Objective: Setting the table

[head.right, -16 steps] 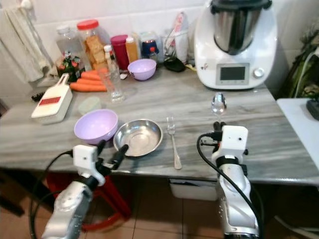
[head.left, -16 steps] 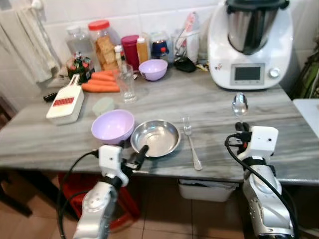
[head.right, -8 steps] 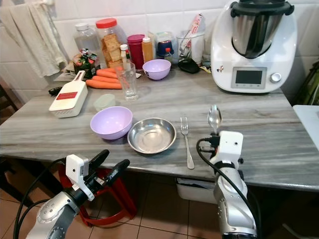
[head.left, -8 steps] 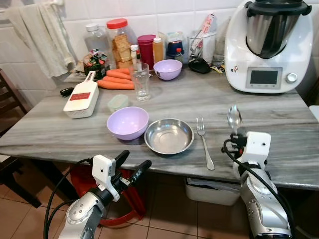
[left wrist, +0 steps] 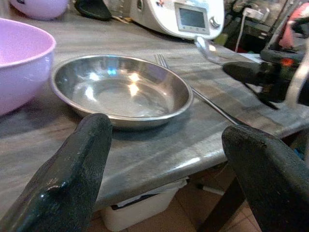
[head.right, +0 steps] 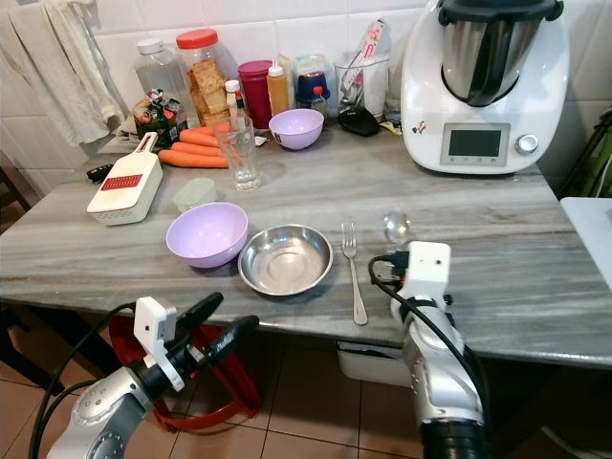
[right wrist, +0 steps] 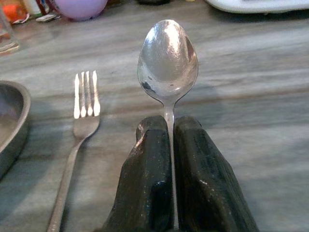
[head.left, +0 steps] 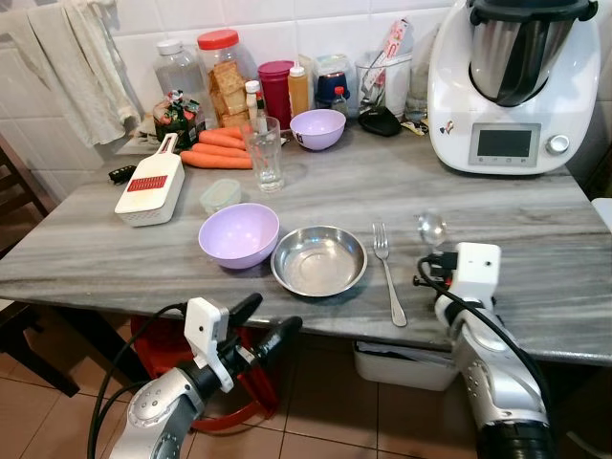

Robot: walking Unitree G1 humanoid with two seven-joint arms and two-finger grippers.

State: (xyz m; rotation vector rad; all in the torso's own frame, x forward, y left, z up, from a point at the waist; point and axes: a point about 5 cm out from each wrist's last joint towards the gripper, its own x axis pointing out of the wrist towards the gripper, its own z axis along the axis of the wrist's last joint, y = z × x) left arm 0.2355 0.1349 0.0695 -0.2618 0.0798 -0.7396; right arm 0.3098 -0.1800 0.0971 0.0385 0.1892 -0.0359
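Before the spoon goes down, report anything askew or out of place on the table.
Nothing looks spilled or damaged. The fork lies roughly straight just right of the steel plate. The right gripper is shut on the spoon, not yet placed; the left gripper hangs open above the table's edge.

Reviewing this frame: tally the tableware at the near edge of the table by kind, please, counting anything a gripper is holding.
Purple bowl: 1
Steel dish: 1
Fork: 1
Spoon, held in the right gripper: 1
Total: 4
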